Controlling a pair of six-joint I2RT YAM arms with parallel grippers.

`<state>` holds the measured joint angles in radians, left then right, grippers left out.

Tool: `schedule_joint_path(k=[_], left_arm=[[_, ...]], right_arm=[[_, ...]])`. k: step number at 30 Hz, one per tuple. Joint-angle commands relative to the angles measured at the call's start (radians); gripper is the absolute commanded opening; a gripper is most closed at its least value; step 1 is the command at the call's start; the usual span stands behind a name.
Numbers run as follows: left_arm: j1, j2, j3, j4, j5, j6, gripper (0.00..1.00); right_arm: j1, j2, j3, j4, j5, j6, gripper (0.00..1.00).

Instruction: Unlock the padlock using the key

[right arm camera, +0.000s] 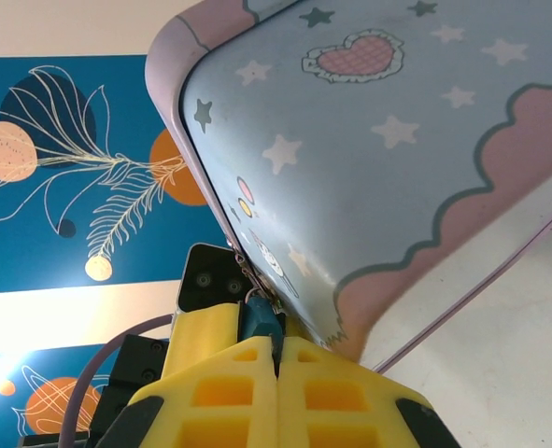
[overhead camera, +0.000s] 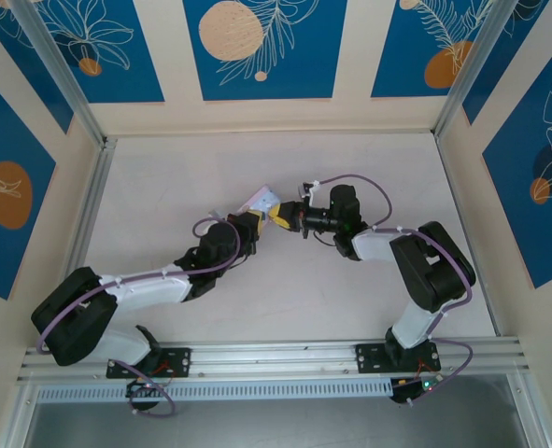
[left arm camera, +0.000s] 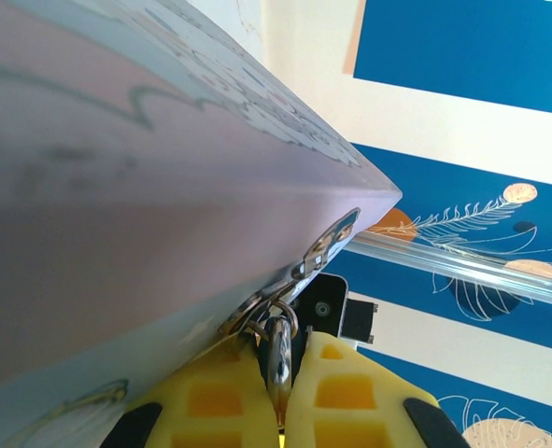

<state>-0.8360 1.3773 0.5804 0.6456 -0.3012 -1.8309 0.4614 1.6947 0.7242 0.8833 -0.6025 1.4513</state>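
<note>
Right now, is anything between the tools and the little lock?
Nothing visible. The left tool pinches a silvery piece hanging on the tin, and the right tool pinches a dark piece there too. Which is the lock I can't tell.

A pastel-blue tin [right arm camera: 397, 140] is leaning at a tilt just above my right pincer [right arm camera: 277, 359], showing me white stars, a pink heart [right arm camera: 355, 56] and a pink scalloped border. Over my left pincer [left arm camera: 280, 373] the same tin is looming as a pale blurred slab, and its silvery hasp [left arm camera: 327, 245] is glinting at the edge nearest my fingertips. Under both pincers a pale tabletop [overhead camera: 257, 308] is spreading out. Beyond them, blue wall panels [overhead camera: 260, 42] with white leaf drawings and orange discs are lining the enclosure, and an aluminium rail [left arm camera: 462, 266] is running across behind.
</note>
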Motion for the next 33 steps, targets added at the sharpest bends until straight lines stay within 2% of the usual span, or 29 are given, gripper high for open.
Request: schedule_joint_path(k=[1,9,20,27,31,33], left_arm=[[-0.042,0.021,0.072,0.067,0.207,0.013,0.00],[-0.049,0.063,0.084,0.044,0.288,0.034,0.00],[-0.054,0.040,0.033,0.018,0.230,0.030,0.00],[-0.052,0.008,-0.050,-0.001,0.138,0.067,0.00],[-0.052,0.005,-0.079,-0.006,0.122,0.093,0.00],[-0.051,0.006,-0.092,-0.001,0.121,0.104,0.00]], right_arm=[[0.057,0.011,0.062,0.077,-0.069,-0.010,0.00],[0.088,-0.029,0.131,-0.152,-0.070,-0.165,0.00],[0.073,-0.024,0.097,-0.093,-0.063,-0.126,0.01],[0.033,-0.039,0.037,-0.047,-0.051,-0.098,0.30],[0.010,-0.069,-0.007,-0.042,-0.048,-0.098,0.51],[0.004,-0.091,-0.034,-0.054,-0.045,-0.109,0.58]])
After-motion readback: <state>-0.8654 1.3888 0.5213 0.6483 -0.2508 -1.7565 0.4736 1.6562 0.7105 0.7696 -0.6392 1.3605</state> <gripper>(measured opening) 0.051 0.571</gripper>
